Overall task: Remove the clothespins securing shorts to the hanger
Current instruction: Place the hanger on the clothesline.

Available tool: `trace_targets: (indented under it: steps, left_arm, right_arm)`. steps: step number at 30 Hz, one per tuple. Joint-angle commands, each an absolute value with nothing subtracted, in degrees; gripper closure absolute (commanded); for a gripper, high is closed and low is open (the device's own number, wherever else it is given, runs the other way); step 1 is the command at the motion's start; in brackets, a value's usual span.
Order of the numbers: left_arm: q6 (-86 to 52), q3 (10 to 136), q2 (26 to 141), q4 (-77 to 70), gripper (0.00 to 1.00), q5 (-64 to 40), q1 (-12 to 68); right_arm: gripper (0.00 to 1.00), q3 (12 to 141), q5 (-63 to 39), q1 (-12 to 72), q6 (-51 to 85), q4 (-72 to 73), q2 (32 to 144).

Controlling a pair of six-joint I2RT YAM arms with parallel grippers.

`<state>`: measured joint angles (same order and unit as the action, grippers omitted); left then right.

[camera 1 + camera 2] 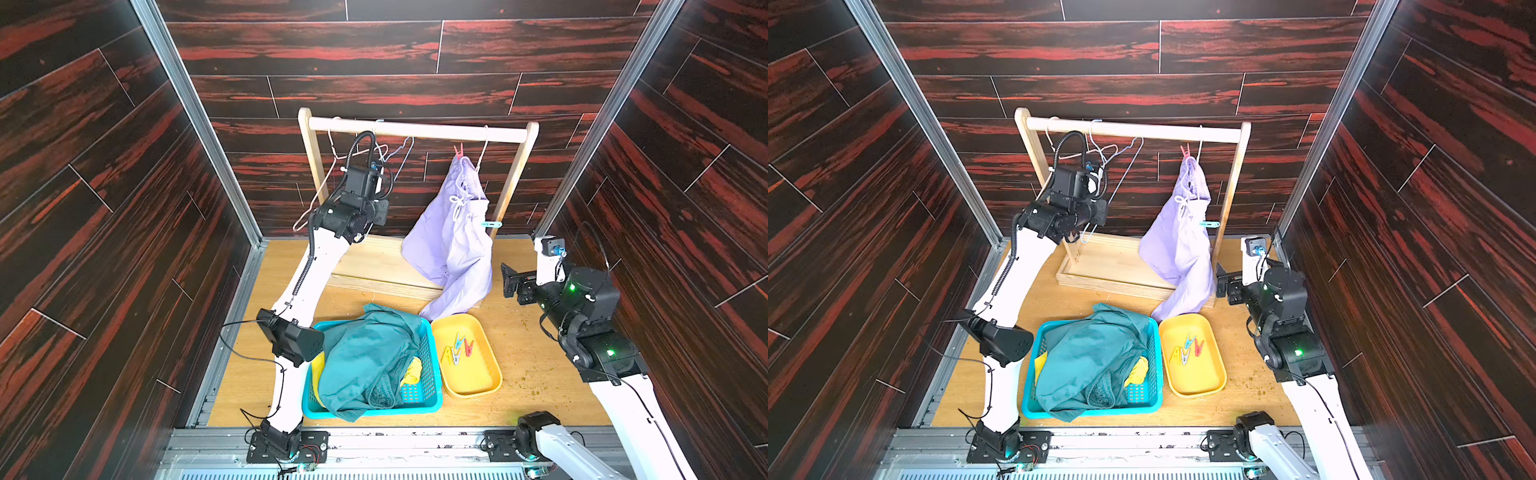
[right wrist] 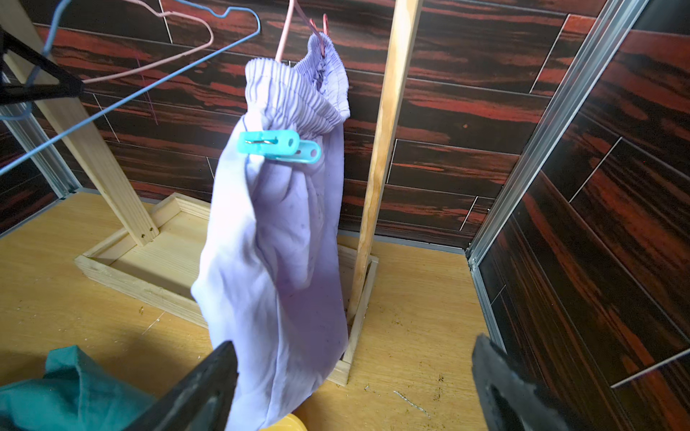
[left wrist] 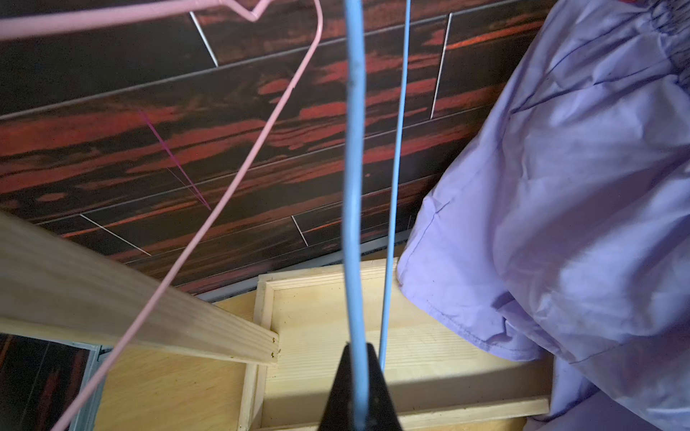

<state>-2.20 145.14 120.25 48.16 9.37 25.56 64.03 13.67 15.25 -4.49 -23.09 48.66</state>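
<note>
Your left end effector (image 3: 357, 358) was clamped shut on the bare blue hanger (image 3: 353, 186). Your right end effector (image 2: 354, 358) stood wide apart and empty, facing the lavender shorts (image 2: 276, 242). They hung pinned by a blue clothespin (image 2: 278, 147) and, higher up, a red clothespin (image 1: 458, 151). You would have done best squeezing the blue clothespin squarely by its tail ends. The basket (image 1: 430, 361) held teal shorts (image 1: 365, 353) over yellow shorts (image 1: 413, 370). The tray (image 1: 478, 382) held four loose clothespins (image 1: 457, 349).

The left arm (image 1: 320, 266) climbs steeply from its base, elbow bent and wrist raised high; the left gripper (image 3: 357, 352) has its jaws pinched together on a blue hanger wire (image 3: 353, 168). The right arm (image 1: 623, 407) is raised with its forearm level, and the right gripper (image 2: 354, 345) has its jaws spread wide, gripping nothing.
</note>
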Motion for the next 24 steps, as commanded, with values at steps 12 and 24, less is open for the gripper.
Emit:
trace_targets:
  steps: [12, 24]
  left_arm:
    - [-5.1, 134.56, 109.62, 44.75, 0.24, 6.16, 25.38]
    - [-4.05, 85.85, 79.08, -3.11, 0.0, 6.8, 25.57]
  right_arm:
    - [0.02, 65.68, 12.9, 15.03, -1.32, -22.14, 49.22]
    - [0.02, 67.68, -0.22, 10.64, 6.22, -24.35, 53.26]
